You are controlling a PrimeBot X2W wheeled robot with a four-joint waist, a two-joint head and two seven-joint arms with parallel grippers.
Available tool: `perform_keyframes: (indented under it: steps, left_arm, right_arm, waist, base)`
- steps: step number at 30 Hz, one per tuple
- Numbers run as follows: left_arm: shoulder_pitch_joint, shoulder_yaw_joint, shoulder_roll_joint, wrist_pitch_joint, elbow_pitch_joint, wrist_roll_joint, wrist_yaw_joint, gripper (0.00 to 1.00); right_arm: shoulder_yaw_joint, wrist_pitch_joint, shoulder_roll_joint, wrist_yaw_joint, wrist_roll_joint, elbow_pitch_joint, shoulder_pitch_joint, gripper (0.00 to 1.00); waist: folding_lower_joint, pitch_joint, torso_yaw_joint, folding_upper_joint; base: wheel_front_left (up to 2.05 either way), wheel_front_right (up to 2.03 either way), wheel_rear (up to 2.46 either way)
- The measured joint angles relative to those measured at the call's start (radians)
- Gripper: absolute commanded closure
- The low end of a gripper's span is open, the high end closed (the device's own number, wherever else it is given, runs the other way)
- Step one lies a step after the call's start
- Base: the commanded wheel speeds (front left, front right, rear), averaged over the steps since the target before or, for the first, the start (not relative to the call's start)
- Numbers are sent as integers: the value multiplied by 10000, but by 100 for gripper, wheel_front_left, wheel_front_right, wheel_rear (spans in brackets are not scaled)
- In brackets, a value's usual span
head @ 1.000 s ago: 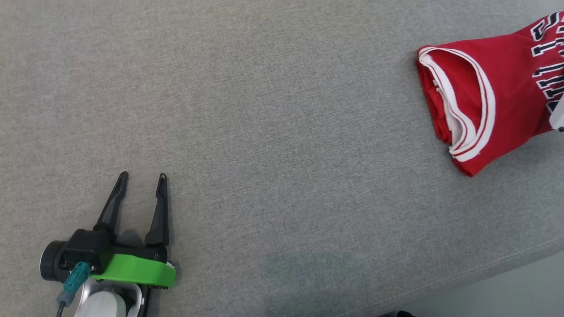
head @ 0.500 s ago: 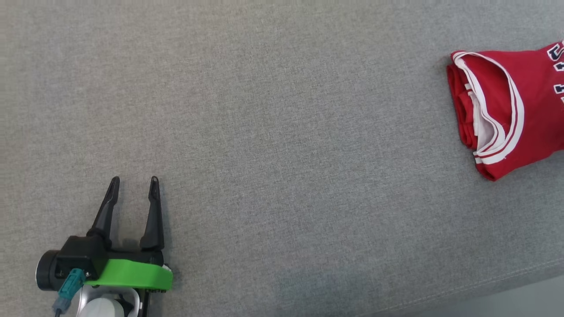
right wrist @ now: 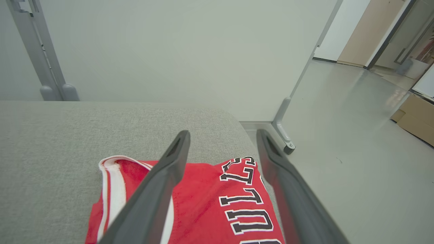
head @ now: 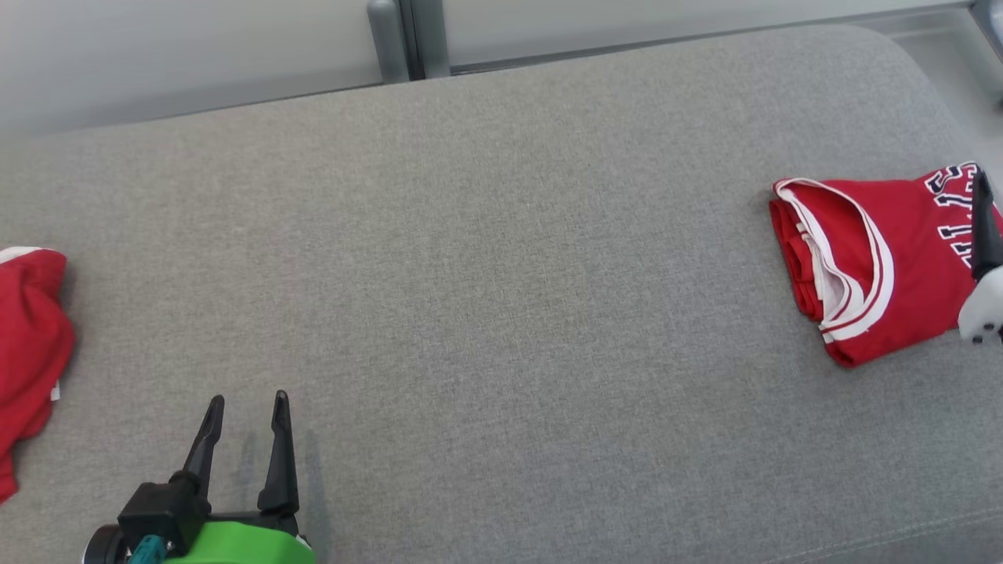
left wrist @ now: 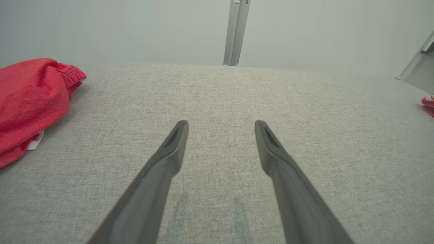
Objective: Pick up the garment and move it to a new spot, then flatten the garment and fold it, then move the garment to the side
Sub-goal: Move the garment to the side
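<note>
The garment is a folded red jersey (head: pixel 870 266) with white trim and black lettering, lying near the right end of the grey cushion (head: pixel 486 274). A dark finger (head: pixel 985 227) of my right gripper reaches over its right part. In the right wrist view, my right gripper (right wrist: pixel 222 135) stands open just above the jersey (right wrist: pixel 210 203), with nothing held between its fingers. My left gripper (head: pixel 248 399) is open and empty at the lower left, low over bare cushion (left wrist: pixel 221 123). A sliver of the jersey (left wrist: pixel 428 103) shows at the right edge of the left wrist view.
A second, crumpled red cloth (head: pixel 27 329) lies at the cushion's left edge (left wrist: pixel 30 101). Behind the cushion run a pale wall and grey metal posts (head: pixel 407 39). Beyond the rounded right end are floor (right wrist: pixel 339 135) and a cardboard box (right wrist: pixel 417 122).
The head camera has tilted up, bringing the cushion's far edge and the left red cloth into view. My right gripper has opened over the jersey. The left gripper stays open.
</note>
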Motion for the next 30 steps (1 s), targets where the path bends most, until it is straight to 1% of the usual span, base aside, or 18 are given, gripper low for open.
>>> perform_keyframes:
  steps: [2,5,8,10,15,19,24,30]
  left_arm:
    - [109,-19,-33,2,117,-36,0,0]
    - [282,25,-56,0,301,-113,-2,0]
    - [469,29,-67,0,499,-161,0,0]
    - [537,0,-81,0,652,-199,0,0]
    - [616,-21,-88,0,980,-201,-2,0]
    - [569,-40,-92,0,1212,-228,-2,0]
    - [526,35,-94,0,1304,-207,-2,0]
    - [408,-102,-96,0,1187,-201,-2,0]
  right_arm:
    - [63,-4,29,-2,362,-853,977,0]
    - [249,-13,324,0,955,-2134,2379,0]
    - [349,-19,495,-2,903,-3131,3655,0]
    - [468,-44,834,-6,779,-3668,4309,0]
    - [510,-48,1708,-2,-75,-4744,5537,0]
    - [497,-48,2376,0,-784,-5127,6149,0]
    - [270,-54,3162,-2,-1402,-5398,6404,0]
    - [232,-54,3430,-2,-1804,-5436,6576,0]
  waist:
    - [0,-320,107,0]
    - [0,-772,287,0]
    - [0,-1158,480,0]
    - [0,-1376,617,0]
    - [0,-1687,1054,0]
    - [0,-1816,1373,0]
    - [0,-1940,1542,0]
    - [0,-1909,1535,0]
  base:
    - [0,0,0]
    - [0,0,0]
    - [0,0,0]
    - [0,0,0]
    - [0,0,0]
    - [0,0,0]
    - [0,0,0]
    - [0,0,0]
